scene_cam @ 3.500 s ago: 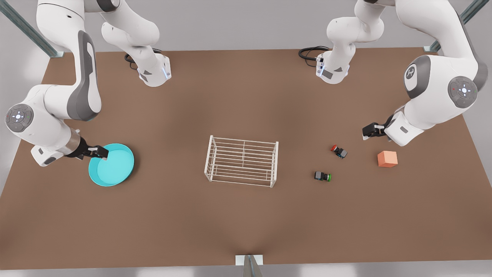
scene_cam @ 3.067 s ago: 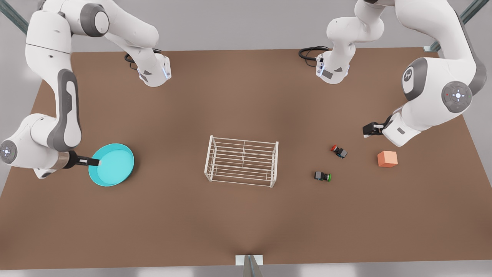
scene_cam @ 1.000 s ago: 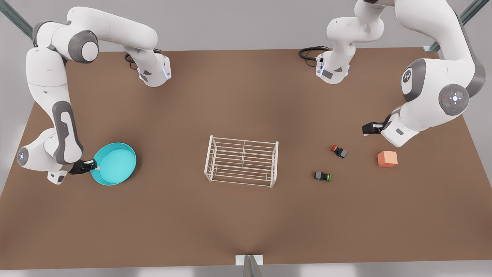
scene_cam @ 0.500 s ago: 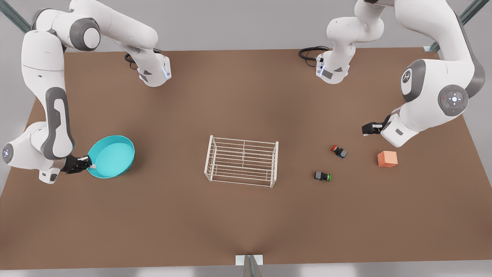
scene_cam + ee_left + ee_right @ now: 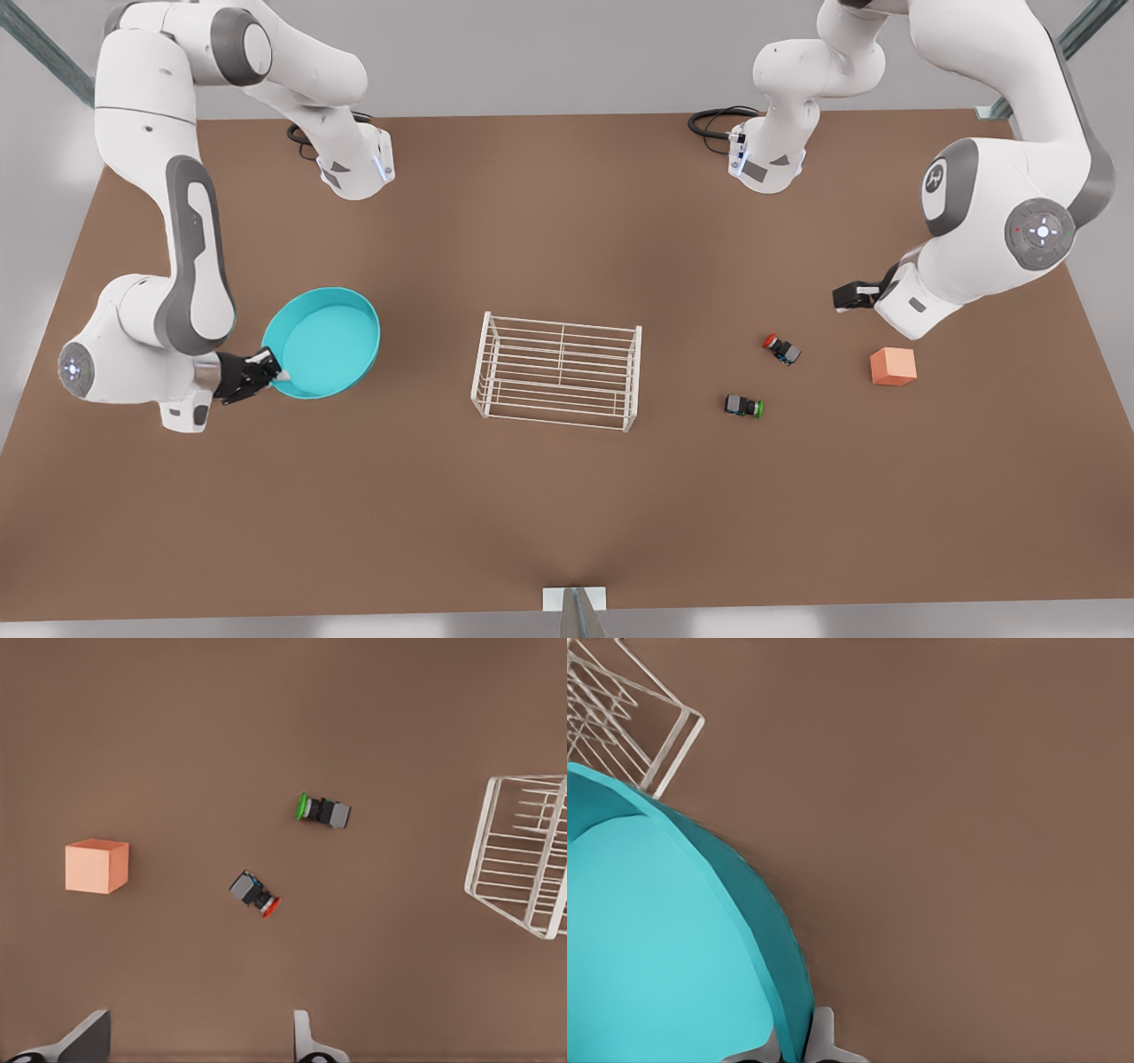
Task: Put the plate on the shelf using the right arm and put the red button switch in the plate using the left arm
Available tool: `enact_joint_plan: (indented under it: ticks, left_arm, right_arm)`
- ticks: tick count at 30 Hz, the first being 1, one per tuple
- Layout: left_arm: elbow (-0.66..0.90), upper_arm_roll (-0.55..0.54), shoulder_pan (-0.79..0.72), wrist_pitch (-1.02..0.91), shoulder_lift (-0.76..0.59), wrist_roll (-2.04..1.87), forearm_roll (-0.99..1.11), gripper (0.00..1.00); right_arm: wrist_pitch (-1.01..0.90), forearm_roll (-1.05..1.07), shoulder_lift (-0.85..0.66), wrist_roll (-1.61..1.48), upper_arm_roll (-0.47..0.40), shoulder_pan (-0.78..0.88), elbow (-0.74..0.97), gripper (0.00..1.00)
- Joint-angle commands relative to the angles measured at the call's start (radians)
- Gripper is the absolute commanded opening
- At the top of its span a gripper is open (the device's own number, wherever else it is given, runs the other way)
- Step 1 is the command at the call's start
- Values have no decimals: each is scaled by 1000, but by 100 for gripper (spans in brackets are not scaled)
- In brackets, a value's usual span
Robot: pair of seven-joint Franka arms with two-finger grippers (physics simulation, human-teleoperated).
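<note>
The turquoise plate (image 5: 326,341) hangs tilted above the table at the front view's left. My right gripper (image 5: 268,370) is shut on its near rim; the right wrist view shows the plate (image 5: 656,948) clamped by the gripper (image 5: 790,1047). The white wire shelf (image 5: 558,370) stands mid-table, to the plate's right, and its corner shows as shelf (image 5: 629,718). On the table at the front view's right lies the red button switch (image 5: 780,347). My left gripper (image 5: 849,297) waits open above and to its right; in the left wrist view the switch (image 5: 257,893) lies ahead of the gripper (image 5: 197,1045).
A green-capped switch (image 5: 744,406) lies just in front of the red one, and an orange cube (image 5: 892,366) sits to their right. The left wrist view shows the green switch (image 5: 323,811), the cube (image 5: 96,865) and the shelf's end (image 5: 523,855).
My right gripper closed on the plate's rim, lifted it and carried it toward the shelf, to the front view's right. The left arm has barely moved.
</note>
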Motion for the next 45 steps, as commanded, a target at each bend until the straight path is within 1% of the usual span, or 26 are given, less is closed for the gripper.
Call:
enact_joint_plan:
  ticks: [1,4,6,8,9,10,12,14,15,16,18,19,23,26,30,32,33,34,35,37,39,41,42,43,44,45]
  left_arm:
    - [-17,-4,-10,-19,1,-50,5,100]
    - [-18,-3,-17,16,70,-109,8,100]
    - [-21,-2,-83,107,133,-169,58,100]
    - [-61,0,-80,187,147,-510,60,100]
    - [-122,7,-60,217,135,-535,40,100]
    - [-268,6,-42,414,84,-767,15,100]
    - [-356,-2,-65,520,64,-1010,15,100]
    - [-518,-5,-95,734,40,-1196,38,100]
    - [-531,-4,-105,771,49,-1205,52,100]
    - [-595,3,-92,894,53,-1205,52,100]
    - [-661,6,-85,1009,76,-1237,51,100]
    - [-655,9,-57,1020,82,-1228,57,100]
    - [-667,10,13,1144,174,-1223,91,100]
    - [-702,9,36,1169,168,-1137,89,100]
    - [-810,6,32,1314,181,-1079,91,100]
    - [-821,6,30,1323,182,-1078,91,100]
    - [-821,6,30,1325,188,-1078,91,100]
    - [-821,6,30,1334,198,-1078,91,100]
    - [-821,6,30,1350,211,-1078,91,100]
    - [-821,7,30,1397,244,-1079,91,100]
    - [-821,7,30,1399,248,-1078,92,100]
    - [-821,7,30,1400,251,-1078,92,100]
    - [-822,7,30,1400,251,-1078,92,100]
    - [-822,7,30,1397,248,-1079,92,94]
    - [-822,7,30,1389,239,-1078,92,58]
    - [-822,9,30,1389,237,-1078,94,48]
  right_arm:
    - [-62,10,-3,373,0,42,23,15]
    - [-63,37,-2,494,3,128,66,15]
    - [-62,39,3,605,3,217,107,15]
    - [-60,39,14,671,3,272,144,15]
    - [-59,40,23,708,3,291,161,15]
    - [-50,54,32,735,5,320,163,15]
    - [-45,63,57,801,3,375,190,15]
    - [-42,62,92,818,5,426,212,15]
    - [-34,59,107,816,5,443,212,15]
    - [-14,63,115,820,5,461,210,15]
    - [-2,73,141,856,3,487,213,16]
    - [36,74,150,870,3,495,215,16]
    - [45,120,205,942,3,528,307,16]
    - [76,139,213,955,2,547,315,16]
    - [118,139,239,968,-3,562,315,17]
    - [119,140,241,970,-3,562,315,19]
    - [139,139,245,970,-3,562,316,24]
    - [160,139,245,970,-3,562,318,56]
    - [173,139,245,968,-5,562,316,99]
    - [171,143,212,970,-24,556,318,100]
    - [144,140,52,993,-93,556,319,100]
    - [32,71,-46,944,-238,555,319,100]
    - [-25,-36,-52,745,-314,555,292,100]
    - [-33,-156,-51,652,-374,552,235,100]
    - [-80,-176,-42,622,-400,498,221,100]
    - [-100,-176,-34,551,-402,461,219,100]
